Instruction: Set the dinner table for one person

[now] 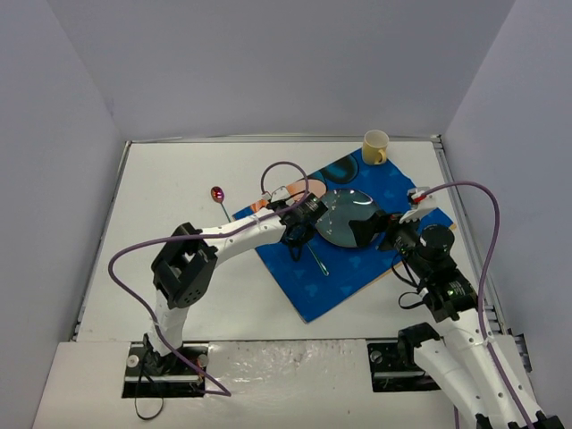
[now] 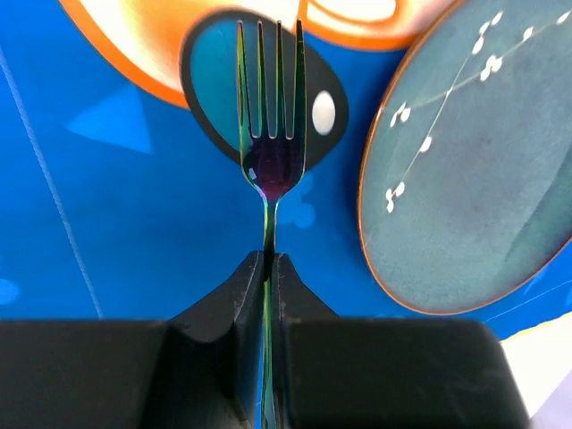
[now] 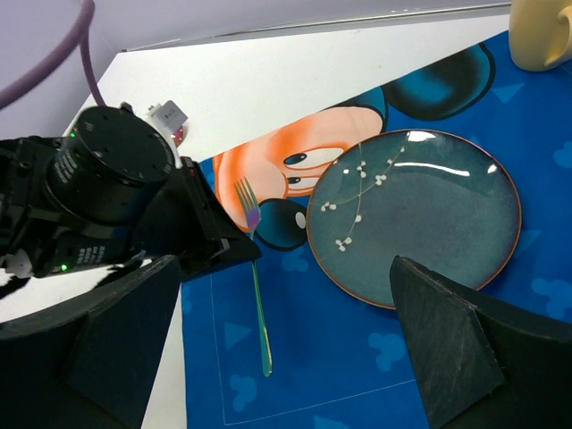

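Grip check: your left hand (image 2: 268, 264) is pressed together on the thin handle of the fork (image 2: 271, 161), with the jaws meeting just behind the fork's neck. The four tines point away from the wrist camera, over the black cartoon nose printed on the blue placemat (image 2: 134, 223). From the right wrist view the rest of the handle runs back toward the near edge of the table (image 1: 170, 188), low over the mat. You cannot tell from these views whether the fork rests on the mat or hangs just above it.

The dinner table is the white surface under everything, with its metal rim along the far, left and right edges. The placemat lies askew on its right half, one corner reaching toward the far right corner. The dark teal plate (image 1: 344, 216) sits on the mat, and the fork is just beside its left rim, apart from it.

Your right hand (image 3: 286, 264) has its fingers (image 3: 447, 340) spread wide, hovering at the plate's near-right side and holding nothing.

A yellow mug (image 1: 375, 146) stands upright at the mat's far corner, near the far right corner of the table. A spoon (image 1: 219, 196) lies on bare table left of the mat, well apart from the plate.
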Controlling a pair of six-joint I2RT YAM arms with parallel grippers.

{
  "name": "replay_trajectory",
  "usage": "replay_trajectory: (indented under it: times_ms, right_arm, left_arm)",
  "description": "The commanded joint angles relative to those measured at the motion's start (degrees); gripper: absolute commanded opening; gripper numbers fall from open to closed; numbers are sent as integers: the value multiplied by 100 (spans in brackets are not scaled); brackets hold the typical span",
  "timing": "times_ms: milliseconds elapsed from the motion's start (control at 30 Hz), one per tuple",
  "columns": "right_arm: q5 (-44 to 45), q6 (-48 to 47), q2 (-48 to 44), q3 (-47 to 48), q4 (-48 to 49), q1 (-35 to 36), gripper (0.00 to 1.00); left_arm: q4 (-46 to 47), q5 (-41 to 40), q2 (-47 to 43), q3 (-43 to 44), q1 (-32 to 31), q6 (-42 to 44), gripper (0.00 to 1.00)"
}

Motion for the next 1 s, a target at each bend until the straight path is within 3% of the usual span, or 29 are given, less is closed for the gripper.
replay_trajectory:
  times_ms: [0, 967]
  right_arm:
    - [70, -30, -131, 244, 216, 38, 100]
    - [135, -112, -21, 147, 178, 38, 100]
  left_arm:
    - [45, -278, -22, 194, -59, -407, 0]
    - [284, 74, 135, -369, -122, -334, 0]
